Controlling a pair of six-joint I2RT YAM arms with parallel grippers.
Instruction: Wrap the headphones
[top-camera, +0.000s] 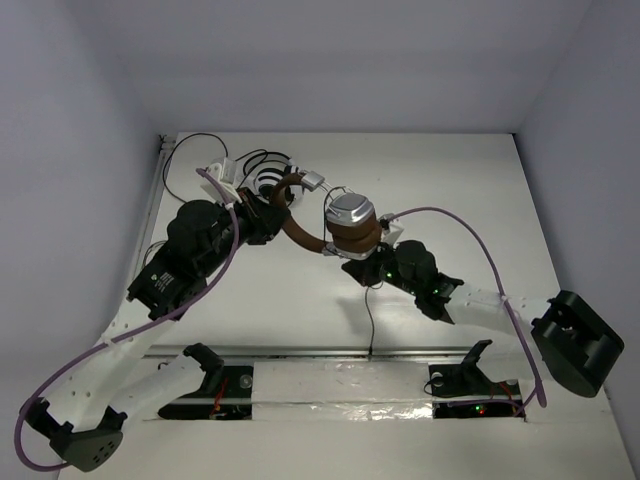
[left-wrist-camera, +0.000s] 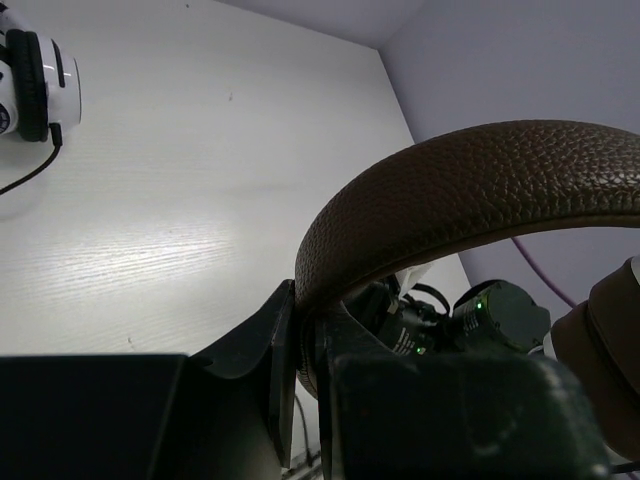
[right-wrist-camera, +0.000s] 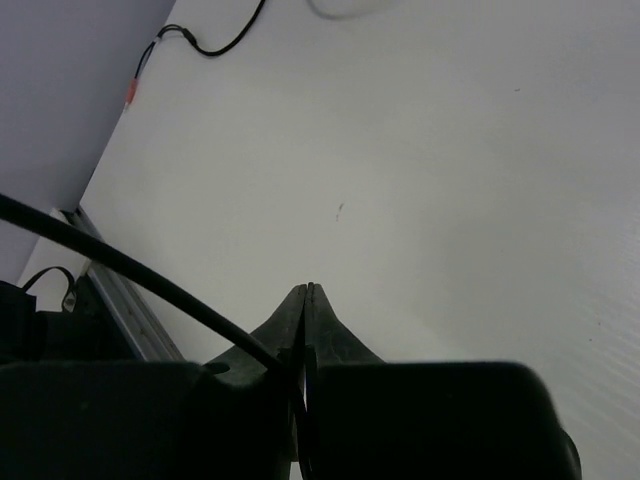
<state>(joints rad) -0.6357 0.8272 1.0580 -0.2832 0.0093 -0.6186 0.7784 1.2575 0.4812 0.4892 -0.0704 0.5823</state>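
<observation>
The headphones are lifted between my two arms: brown headband (top-camera: 297, 232), silver earcup (top-camera: 348, 211), second earcup (top-camera: 313, 181). My left gripper (top-camera: 275, 219) is shut on the headband, which arches large across the left wrist view (left-wrist-camera: 450, 190) with the jaws (left-wrist-camera: 306, 305) clamped on its middle. My right gripper (top-camera: 362, 266) sits just below the silver earcup, shut on the thin black cable (top-camera: 369, 315), which hangs towards the near rail. In the right wrist view the cable (right-wrist-camera: 110, 258) runs from the left into the closed gripper (right-wrist-camera: 307, 290).
Black-and-white striped headphones (top-camera: 266, 184) lie behind my left gripper, also in the left wrist view (left-wrist-camera: 30, 85), with loose black cables (top-camera: 195, 142) at the back left. A metal rail (top-camera: 330, 351) runs along the near edge. Another cable with a red tag (right-wrist-camera: 190, 40) lies far off.
</observation>
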